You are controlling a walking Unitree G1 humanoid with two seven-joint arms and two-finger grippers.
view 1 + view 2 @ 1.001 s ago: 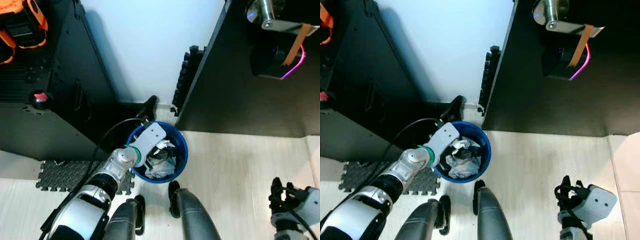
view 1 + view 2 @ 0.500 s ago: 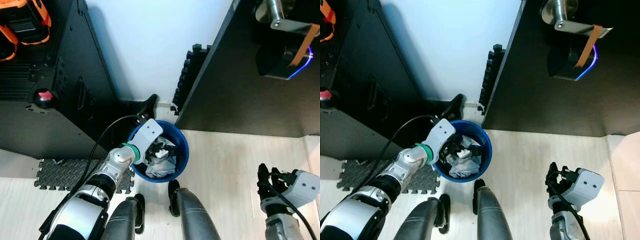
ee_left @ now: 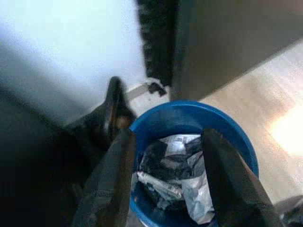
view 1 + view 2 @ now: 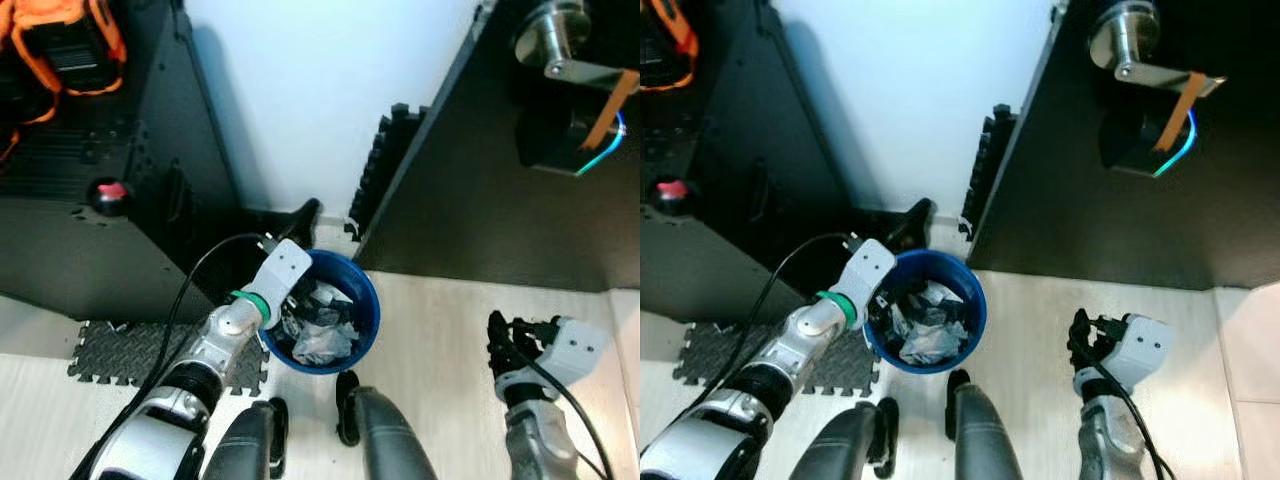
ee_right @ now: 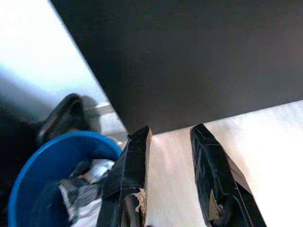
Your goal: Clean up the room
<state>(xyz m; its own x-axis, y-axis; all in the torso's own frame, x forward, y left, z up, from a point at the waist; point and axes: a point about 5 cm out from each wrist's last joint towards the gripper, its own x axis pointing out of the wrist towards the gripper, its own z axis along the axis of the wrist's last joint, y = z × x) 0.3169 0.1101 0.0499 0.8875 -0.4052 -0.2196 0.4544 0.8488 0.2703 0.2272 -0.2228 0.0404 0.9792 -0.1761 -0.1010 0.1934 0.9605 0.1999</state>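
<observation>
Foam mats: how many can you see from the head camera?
2. One foam mat lies flat on the floor left of the blue bin; another stands upright against the wall by the door. Others may be hidden.

The lower part of the blue bin (image 3: 236, 156) is running out of the left wrist view, and the left tool (image 3: 163, 182) is covering parts of the crumpled paper (image 3: 173, 163) inside it. In the right wrist view, one finger (image 5: 130, 177) is covering part of the bin's rim, and the picture's edge is cutting off the rest. The orange-strapped item (image 4: 65, 45) on the black cabinet (image 4: 120, 230) is being cropped at the top of the left eye view. The dark object (image 4: 908, 222) standing behind the bin is too shadowed to identify.
</observation>
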